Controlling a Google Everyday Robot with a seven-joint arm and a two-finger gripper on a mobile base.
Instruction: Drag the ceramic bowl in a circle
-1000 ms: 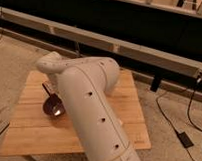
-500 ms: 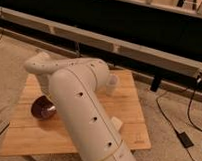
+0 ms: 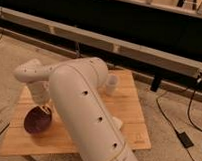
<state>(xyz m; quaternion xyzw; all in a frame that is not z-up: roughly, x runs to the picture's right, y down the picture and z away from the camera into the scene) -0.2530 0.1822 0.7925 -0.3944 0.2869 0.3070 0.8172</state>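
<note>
The ceramic bowl, dark purple and glossy, sits on the left part of the wooden board. My white arm fills the middle of the view and bends down to it. My gripper is at the bowl's upper right rim, mostly hidden behind the wrist. No orange carrot is in view.
A small white cup stands on the board behind the arm. A long low shelf or rail runs across the back. Black cables and a power brick lie on the carpet at the right.
The arm has swung left and toward the front, and the bowl has moved with it, left and nearer the board's front edge.
</note>
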